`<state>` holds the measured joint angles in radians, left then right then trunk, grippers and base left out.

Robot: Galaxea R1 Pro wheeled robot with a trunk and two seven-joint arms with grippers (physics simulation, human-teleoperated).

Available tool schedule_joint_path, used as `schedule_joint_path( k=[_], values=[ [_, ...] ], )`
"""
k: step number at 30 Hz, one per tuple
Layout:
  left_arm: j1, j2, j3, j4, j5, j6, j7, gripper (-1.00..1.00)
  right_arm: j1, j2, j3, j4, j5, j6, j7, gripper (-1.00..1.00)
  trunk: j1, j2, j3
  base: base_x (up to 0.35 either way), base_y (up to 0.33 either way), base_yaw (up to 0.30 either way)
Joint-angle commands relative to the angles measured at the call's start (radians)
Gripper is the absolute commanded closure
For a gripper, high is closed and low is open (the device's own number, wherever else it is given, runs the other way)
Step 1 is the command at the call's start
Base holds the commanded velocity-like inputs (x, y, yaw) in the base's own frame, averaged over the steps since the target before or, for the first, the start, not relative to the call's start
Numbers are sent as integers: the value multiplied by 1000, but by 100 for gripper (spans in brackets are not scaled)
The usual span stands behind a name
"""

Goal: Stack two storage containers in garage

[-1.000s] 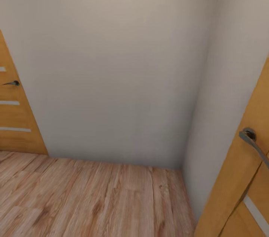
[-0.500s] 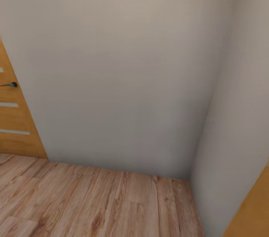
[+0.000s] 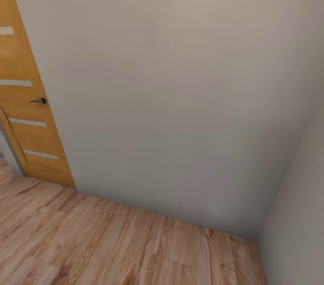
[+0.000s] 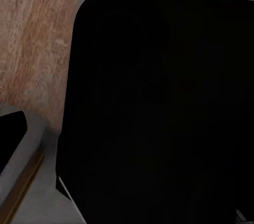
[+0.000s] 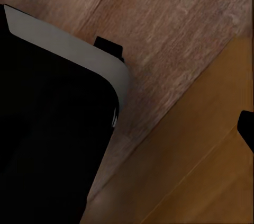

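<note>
I face a bare grey wall in a narrow hallway with a light wood plank floor. In the left wrist view, the robot's black, grey-rimmed base sits over wood planks. The right wrist view looks down on the same black base, wood flooring and an orange wooden panel close beside it.
An orange slatted door with a dark lever handle stands at the left. A second grey wall meets the first in a corner at the lower right. Open floor runs toward the left foreground.
The whole head view has swung left: the left door has come further into the picture, and the orange door with its handle has left the picture at the right.
</note>
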<state>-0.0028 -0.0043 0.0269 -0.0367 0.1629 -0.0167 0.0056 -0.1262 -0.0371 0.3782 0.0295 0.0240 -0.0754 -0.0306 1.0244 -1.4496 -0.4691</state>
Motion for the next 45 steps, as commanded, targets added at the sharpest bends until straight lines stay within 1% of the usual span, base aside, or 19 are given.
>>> schedule_joint_path(
  k=[1, 25, 41, 45],
  values=[
    [0, 0, 2, 0, 6, -2, 1, -100, -1, 0, 4, 3, 2, -6, -3, -100, 1, 0, -1, 321, 88, 270],
    [0, 0, 2, 0, 6, -2, 1, -100, -1, -1, 4, 3, 2, -6, -3, -100, 1, 0, -1, 315, 143, 270],
    [0, 0, 2, 0, 6, -2, 1, -100, -1, -3, 4, 3, 3, -7, -3, -100, 1, 0, -1, 21, 3, 270],
    [0, 0, 2, 0, 6, -2, 1, -100, -1, -2, 2, 3, -3, -6, -3, -100, 1, 0, -1, 0, 0, 281]
  ],
)
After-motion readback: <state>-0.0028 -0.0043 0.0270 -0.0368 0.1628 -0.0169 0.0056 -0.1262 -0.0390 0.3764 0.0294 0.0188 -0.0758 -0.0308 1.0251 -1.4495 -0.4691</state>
